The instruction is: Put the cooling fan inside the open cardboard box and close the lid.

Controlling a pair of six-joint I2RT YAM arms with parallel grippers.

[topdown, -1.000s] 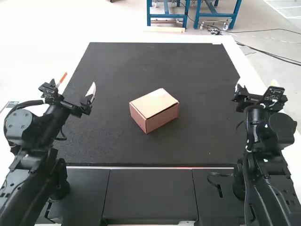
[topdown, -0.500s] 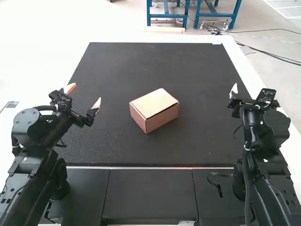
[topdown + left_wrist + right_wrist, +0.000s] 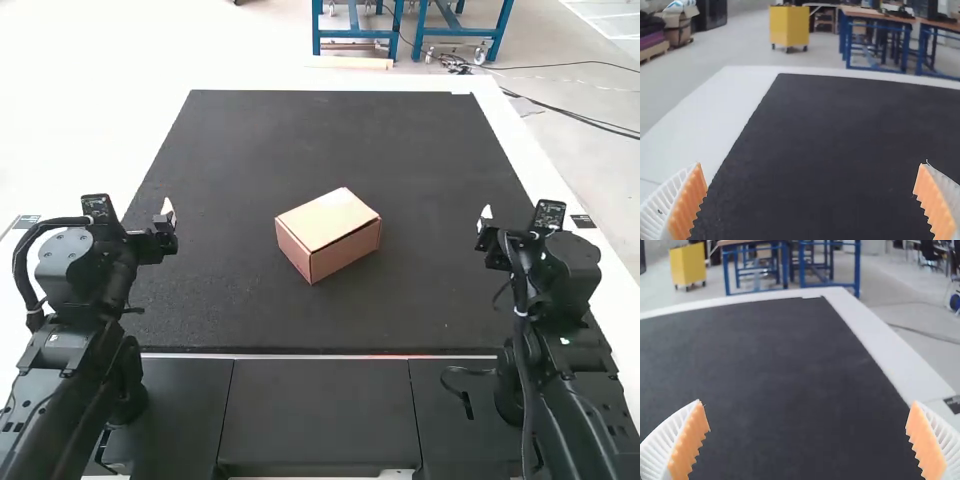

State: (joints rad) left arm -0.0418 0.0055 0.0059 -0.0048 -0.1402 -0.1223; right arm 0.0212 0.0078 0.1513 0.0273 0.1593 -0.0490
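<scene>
The left gripper (image 3: pixel 810 197), its orange-padded fingers (image 3: pixel 685 205) spread wide around nothing, is folding back and down toward its base at the left edge of the black foam mat (image 3: pixel 300 140). The small brown cardboard box (image 3: pixel 328 233) is sitting unmoved mid-mat with its lid lying flat and shut, the cooling fan presumably inside. The right gripper (image 3: pixel 807 437), equally spread and empty, is retreating likewise, so the task is looking finished.

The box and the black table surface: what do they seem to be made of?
Box: brown cardboard, matte, judging by its plain tan faces and folded edges. Table surface: likely a foam or rubber mat, dull black, finely grained.
</scene>
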